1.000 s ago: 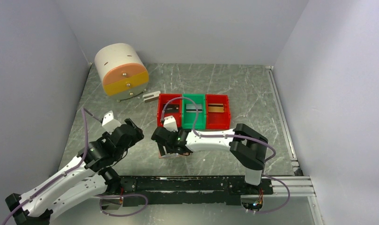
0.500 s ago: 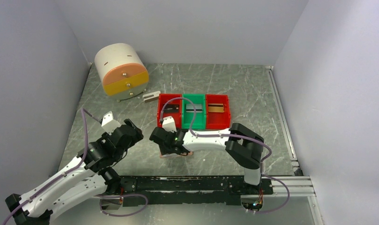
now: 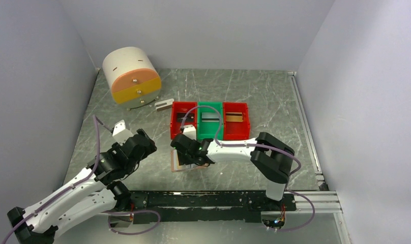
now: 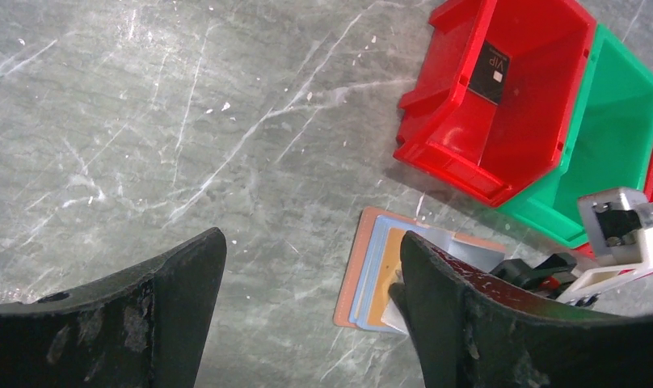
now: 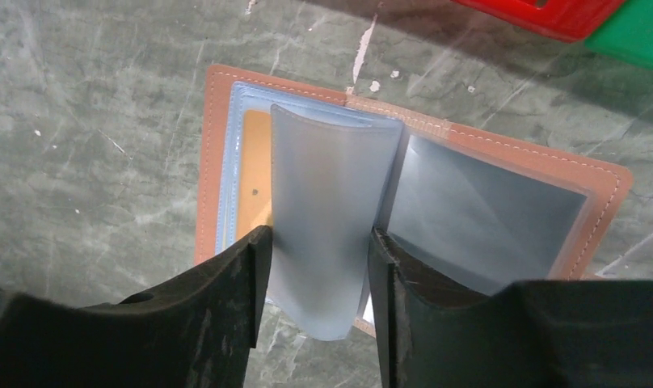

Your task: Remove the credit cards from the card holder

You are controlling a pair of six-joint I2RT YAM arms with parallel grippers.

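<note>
The tan-brown card holder (image 3: 176, 163) (image 5: 212, 162) (image 4: 351, 275) lies open on the table in front of the bins. A yellow-orange credit card (image 5: 254, 186) (image 4: 385, 275) sits in its left pale blue pocket. My right gripper (image 5: 319, 242) (image 3: 189, 155) is over the card holder, and its jaws press both sides of a raised, bowed clear pocket leaf (image 5: 327, 202). Whether a card is inside that leaf I cannot tell. My left gripper (image 4: 307, 250) (image 3: 145, 141) hangs open to the left of the card holder, holding nothing. A black card (image 4: 491, 71) lies in the left red bin.
A red bin (image 3: 177, 122), a green bin (image 3: 210, 131) and a second red bin (image 3: 236, 129) stand in a row behind the card holder, the latter two with a grey card (image 3: 210, 118) and a gold-brown card (image 3: 234, 117). A round drawer unit (image 3: 131, 76) and a small grey-white block (image 3: 164, 104) are at the back left.
The right gripper has narrowed its jaws onto the pocket leaf and shifted slightly right, uncovering the card holder's left edge. The left arm has barely moved.
</note>
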